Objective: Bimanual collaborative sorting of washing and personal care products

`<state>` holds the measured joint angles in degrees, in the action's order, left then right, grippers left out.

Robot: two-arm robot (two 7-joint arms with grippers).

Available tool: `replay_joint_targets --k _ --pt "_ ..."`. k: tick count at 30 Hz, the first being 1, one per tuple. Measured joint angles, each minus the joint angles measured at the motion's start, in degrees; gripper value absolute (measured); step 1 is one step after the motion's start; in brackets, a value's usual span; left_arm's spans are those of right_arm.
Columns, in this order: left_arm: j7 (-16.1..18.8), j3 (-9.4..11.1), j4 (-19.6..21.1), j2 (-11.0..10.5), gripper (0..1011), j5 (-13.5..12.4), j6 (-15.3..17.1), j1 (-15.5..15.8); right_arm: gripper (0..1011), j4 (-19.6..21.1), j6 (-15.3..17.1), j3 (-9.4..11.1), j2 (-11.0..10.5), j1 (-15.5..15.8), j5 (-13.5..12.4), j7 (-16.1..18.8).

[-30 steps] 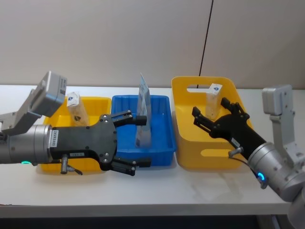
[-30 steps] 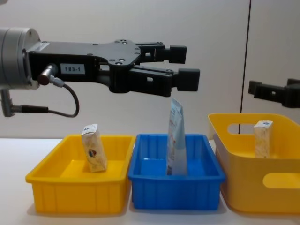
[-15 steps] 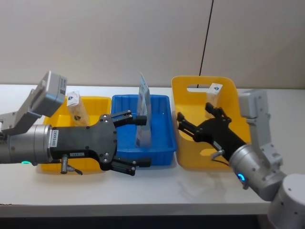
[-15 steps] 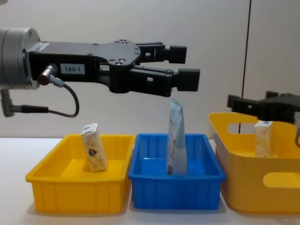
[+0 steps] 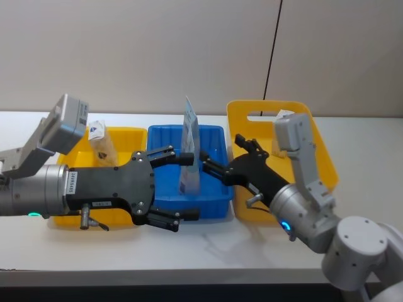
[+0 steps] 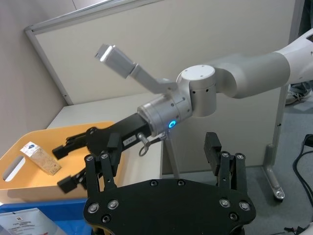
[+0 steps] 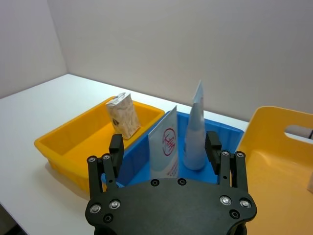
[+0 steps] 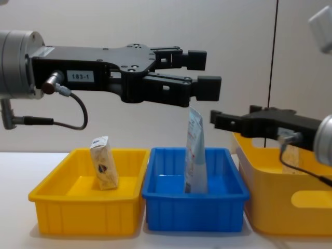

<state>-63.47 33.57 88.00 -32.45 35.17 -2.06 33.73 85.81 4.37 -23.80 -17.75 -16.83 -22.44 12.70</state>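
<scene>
Standing upright in the blue tray (image 5: 214,192) are two squeeze tubes (image 7: 193,129), while one paper-wrapped pack (image 8: 104,170) is leaned in the yellow tray (image 8: 57,207) to its left and another pack (image 6: 40,158) is kept in the yellow basket (image 5: 321,163) on the right. The left gripper (image 5: 182,185) is held spread wide above the blue tray, grasping nothing. The right gripper (image 5: 211,168) is extended, fingers parted and empty, from the basket side toward the tubes.
</scene>
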Motion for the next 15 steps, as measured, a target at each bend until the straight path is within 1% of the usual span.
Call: replay_joint_targets --k 3,4,9,15 --pt "0.0 0.0 0.0 0.0 1001 0.0 0.0 0.0 1003 -1.3 -0.2 -0.6 0.7 -0.9 0.5 0.4" --pt "0.0 0.0 0.0 0.0 1001 0.0 0.0 0.0 1004 -2.3 -0.4 -1.0 1.2 -1.5 0.8 0.5" --pt "0.0 0.0 0.0 0.0 1002 0.0 0.0 0.0 1004 -4.5 -1.0 -2.0 2.4 -2.8 2.4 0.5" --pt "0.0 0.0 0.0 0.0 1001 0.0 0.0 0.0 1004 -6.9 -1.9 -3.0 3.8 -3.7 4.5 -1.0"
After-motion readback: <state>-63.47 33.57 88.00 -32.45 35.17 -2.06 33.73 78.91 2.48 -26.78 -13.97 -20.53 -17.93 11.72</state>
